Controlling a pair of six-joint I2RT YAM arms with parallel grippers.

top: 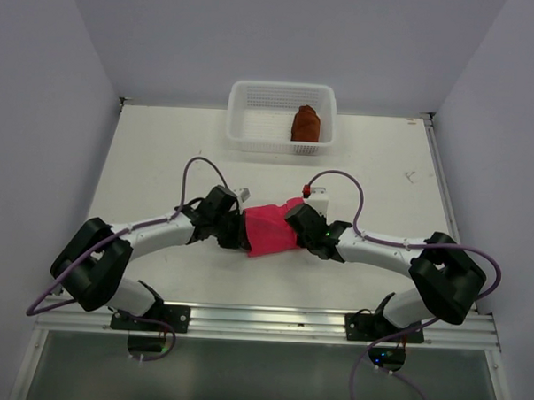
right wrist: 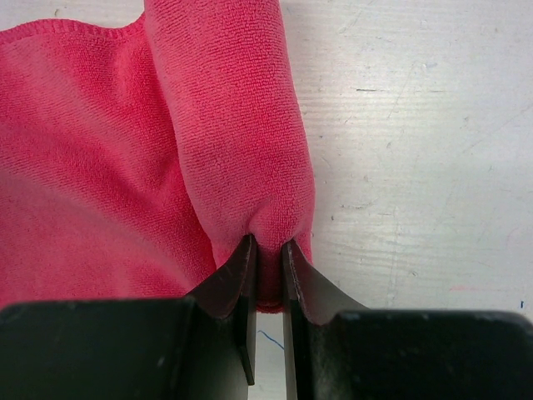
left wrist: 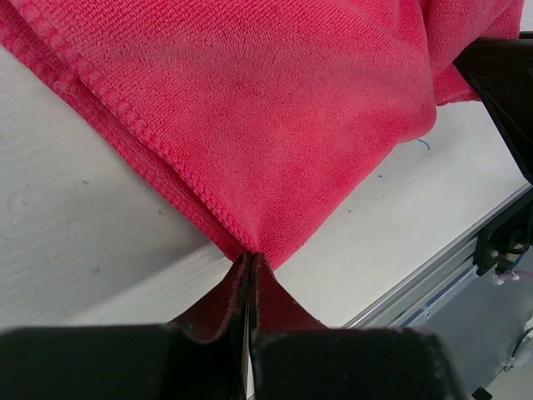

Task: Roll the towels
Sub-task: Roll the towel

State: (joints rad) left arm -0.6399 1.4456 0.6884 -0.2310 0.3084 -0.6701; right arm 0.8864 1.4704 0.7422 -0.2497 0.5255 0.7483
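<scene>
Between the arms at mid-table, the pink towel is held, its long axis lying left to right. Its hemmed corner is pinched by the left gripper, jaws together; a rolled fold is clamped by the right gripper. Light, limp cloth is judged to sag, so hems are best gripped. The rust-brown towel is seen in the white mesh basket.

White arm links, black joints, purple cables, dark fingers
</scene>
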